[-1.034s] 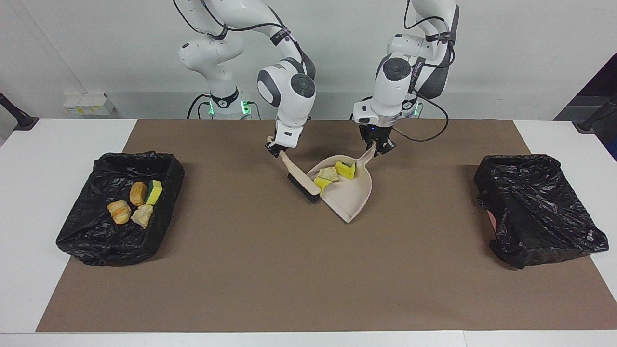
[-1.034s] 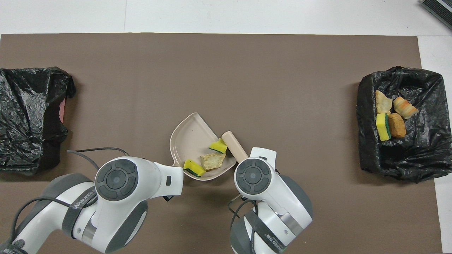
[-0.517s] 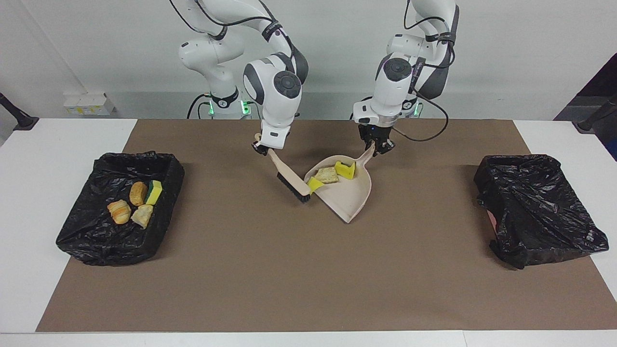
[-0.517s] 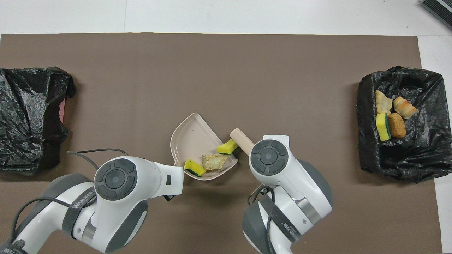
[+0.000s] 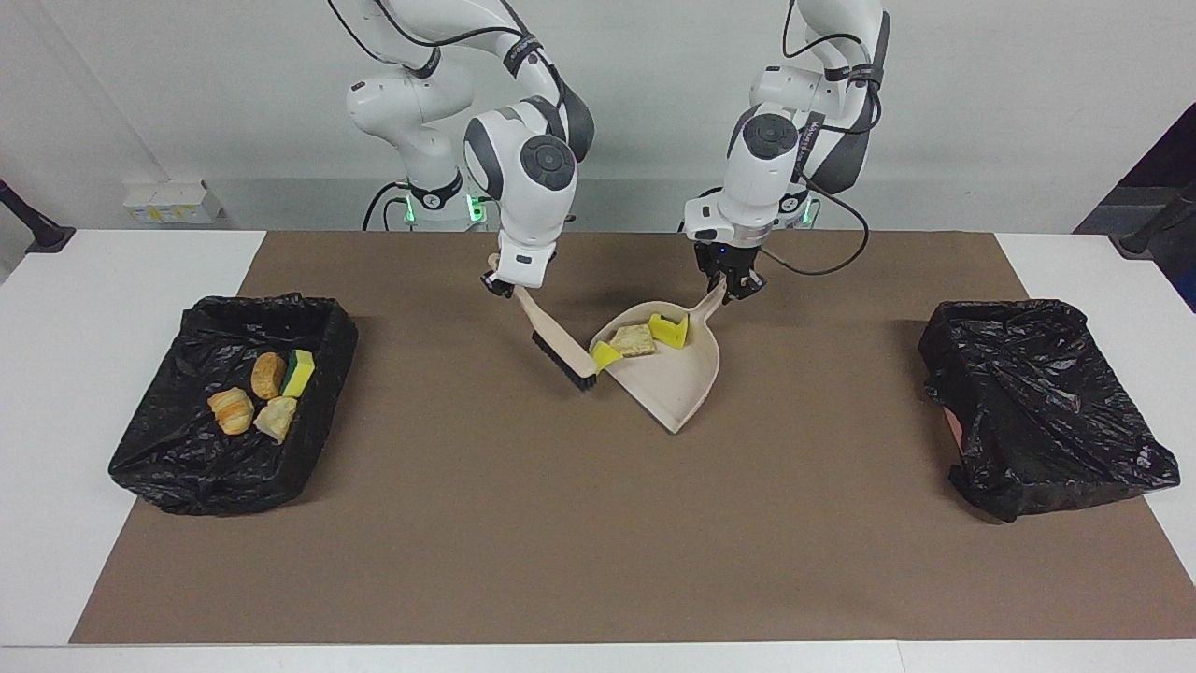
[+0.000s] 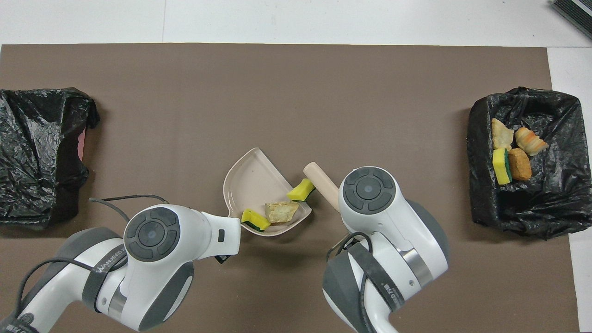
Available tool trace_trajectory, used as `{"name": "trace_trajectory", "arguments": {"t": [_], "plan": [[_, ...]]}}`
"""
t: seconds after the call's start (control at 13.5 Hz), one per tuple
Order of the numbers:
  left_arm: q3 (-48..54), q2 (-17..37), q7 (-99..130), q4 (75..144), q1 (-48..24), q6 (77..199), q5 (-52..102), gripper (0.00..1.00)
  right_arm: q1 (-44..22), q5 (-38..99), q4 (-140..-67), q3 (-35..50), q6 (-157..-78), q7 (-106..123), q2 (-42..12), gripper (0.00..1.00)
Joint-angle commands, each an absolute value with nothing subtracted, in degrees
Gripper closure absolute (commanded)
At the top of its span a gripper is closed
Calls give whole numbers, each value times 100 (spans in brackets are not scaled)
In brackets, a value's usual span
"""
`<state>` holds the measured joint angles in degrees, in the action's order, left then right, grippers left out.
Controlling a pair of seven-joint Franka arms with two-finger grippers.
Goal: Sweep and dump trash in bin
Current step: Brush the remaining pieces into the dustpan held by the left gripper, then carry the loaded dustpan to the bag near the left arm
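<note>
At the middle of the brown mat [image 5: 523, 561], my left gripper [image 5: 730, 285] is clenched on the handle of the beige dustpan [image 5: 675, 374], while my right gripper [image 5: 499, 283] is clamped on the handle of the beige brush [image 5: 556, 346], its dark bristles angled down beside the pan's edge toward the right arm's end.

Three pieces of trash [image 5: 635, 340] lie in the pan: a tan bread lump [image 6: 281, 211] between two yellow sponge chunks. One chunk [image 6: 255, 219] sits against the pan's closed end near the handle; the other [image 6: 301, 190] perches at the rim beside the brush. Four more pieces already lie in the lined bin [image 5: 159, 458] at the right arm's end of the table.

I judge all of it light, soft and springy, nothing fragile, but quick to roll or bounce out of a shallow pan. I do not pinch these pieces; I take hold by the pan's handle and keep its open lip tipped up, so the load settles toward the closed end. The rim chunk looks likeliest to fall.

The way to that bin runs past the brush and my own right arm, so the brush probably needs to lift aside first. A second black-lined bin [image 5: 1046, 411] sits at the left arm's end, its bag crumpled over it and no trash showing inside. The mat between pan and bins shows no obstacle.
</note>
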<state>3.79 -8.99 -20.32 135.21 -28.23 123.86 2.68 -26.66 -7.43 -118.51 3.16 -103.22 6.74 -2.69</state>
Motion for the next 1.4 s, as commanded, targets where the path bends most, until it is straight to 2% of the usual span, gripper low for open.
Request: {"name": "trace_trajectory", "arguments": {"t": [0.0,0.44,0.81,1.18,1.33], "plan": [[352,-879,-1934,13509,-2892,12498,343,100,-2488,-1106,-11980,334,-10283,1236,-88,100],[360,-879,-1863,13509,-2900,12489,343,100,-2268,-1275,-11786,343,-10178,1846,-106,100],[360,-879,-1854,13509,-2900,12489,343,100,-2530,-888,-12129,378,-10757,1093,-158,100],[360,-879,-1854,13509,-2900,12489,343,100,-2873,603,-11639,404,-10951,-145,-412,100],[360,-870,-1854,13509,-2900,12489,343,100,-2935,1280,-11453,413,-11266,-858,-518,100]]}}
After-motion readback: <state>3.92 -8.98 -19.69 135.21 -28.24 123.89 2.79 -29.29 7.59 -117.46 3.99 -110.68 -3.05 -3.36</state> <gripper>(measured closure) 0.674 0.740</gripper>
